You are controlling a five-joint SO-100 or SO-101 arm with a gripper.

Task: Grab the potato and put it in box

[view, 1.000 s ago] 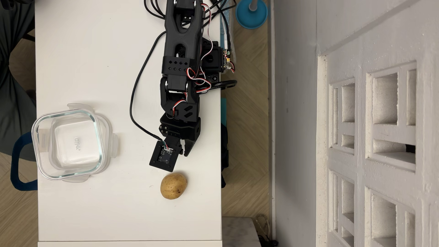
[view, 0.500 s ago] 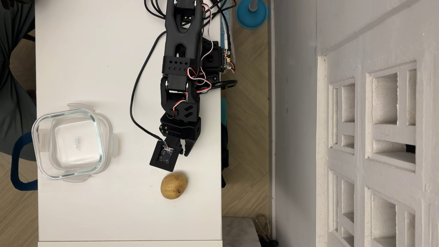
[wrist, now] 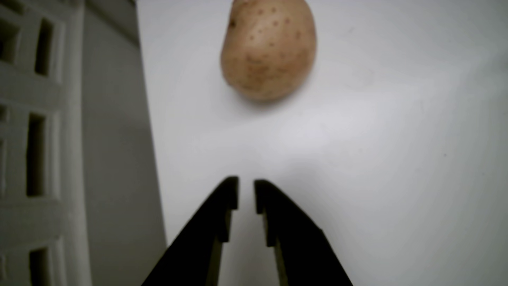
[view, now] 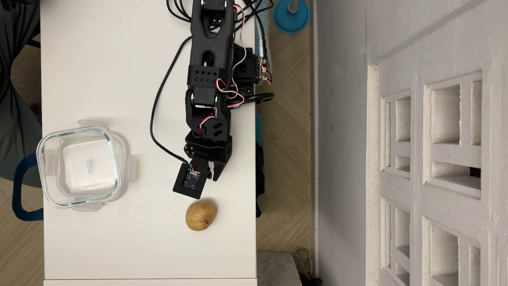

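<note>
The yellow-tan, brown-speckled potato (view: 201,215) lies on the white table (view: 110,68) near its right edge in the overhead view. My black gripper (view: 212,178) hangs just above it in the picture, a short gap away, partly under the wrist camera board. In the wrist view the potato (wrist: 268,52) lies ahead of the gripper (wrist: 246,184), whose fingertips stand almost together with only a thin slit and nothing held. The box (view: 77,129), a clear glass container with nothing in it, sits on its plastic lid at the table's left edge.
A black cable (view: 154,115) loops over the table left of the arm. The table's right edge (view: 255,192) runs close beside the potato, with wood floor and a white wall beyond. A blue round base (view: 291,16) stands off the table at top.
</note>
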